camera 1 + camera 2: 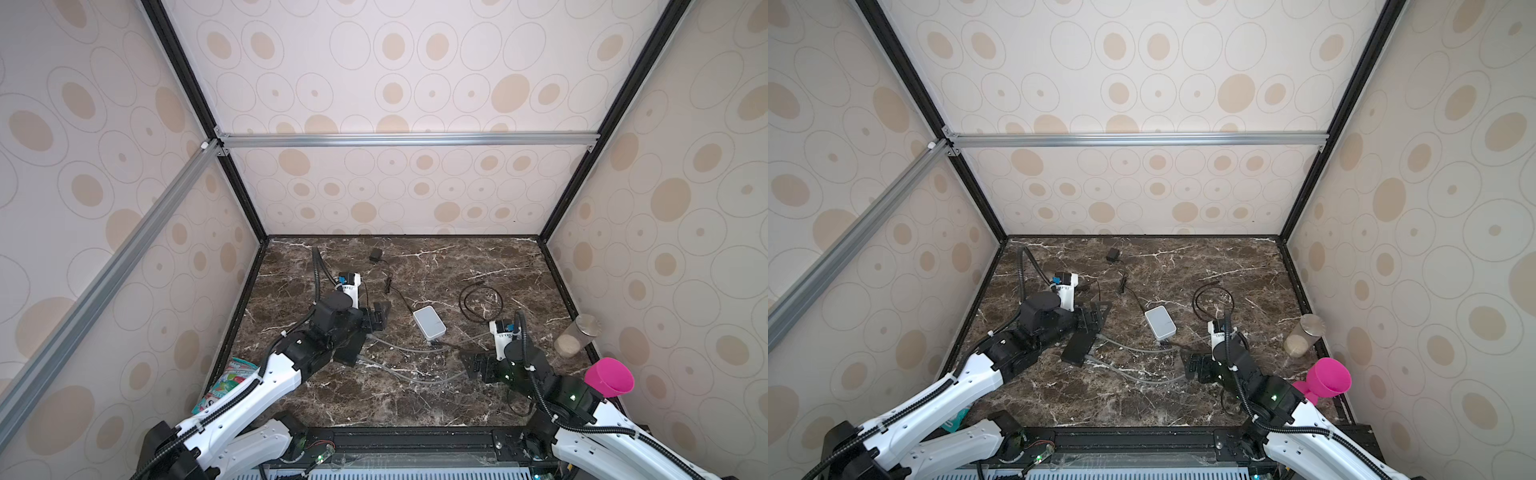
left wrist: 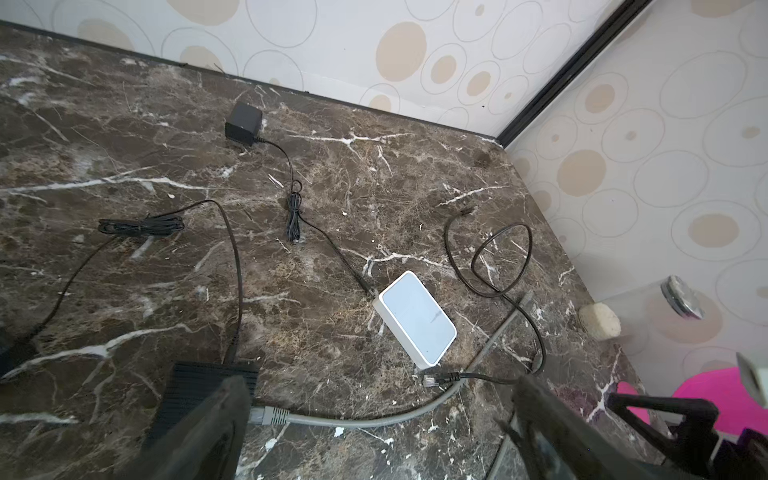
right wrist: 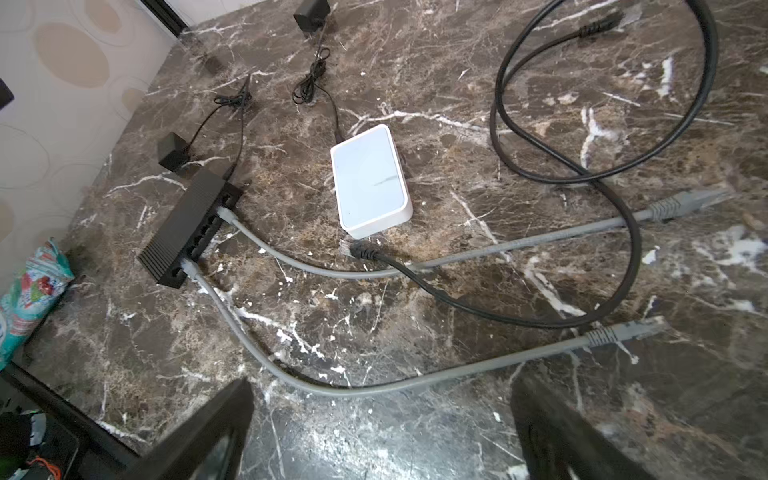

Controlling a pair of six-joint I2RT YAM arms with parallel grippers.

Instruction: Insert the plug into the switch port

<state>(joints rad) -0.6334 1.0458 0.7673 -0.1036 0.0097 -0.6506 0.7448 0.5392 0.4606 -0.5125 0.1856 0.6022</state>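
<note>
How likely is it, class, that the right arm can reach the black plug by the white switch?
Probably yes: the right gripper is open and close to the black plug by the white switch. Only a flat grey cable lies between.

Count of items on tabletop (image 1: pixel 415 399), by kind:

- Network switches: 2. One white switch (image 3: pixel 370 183), one black switch (image 3: pixel 189 230).
- Network cables: 3. Two grey cables (image 3: pixel 332 271) (image 3: pixel 374 387), one black cable (image 3: pixel 493 124).
- Grey cable ends seated in the black switch: 2.
- Plug ends away from the black switch: 4. Two grey plugs (image 3: pixel 673 206) (image 3: pixel 611 336), two black plugs (image 3: pixel 363 250) (image 3: pixel 598 25).
- Power adapters (image 3: pixel 311 14) (image 3: pixel 172 151): 2, both black, each with one thin lead.
- Jar (image 1: pixel 575 336): 1.
- Pink funnel (image 1: pixel 609 377): 1.
- Snack packet (image 3: pixel 29 286): 1.
</note>
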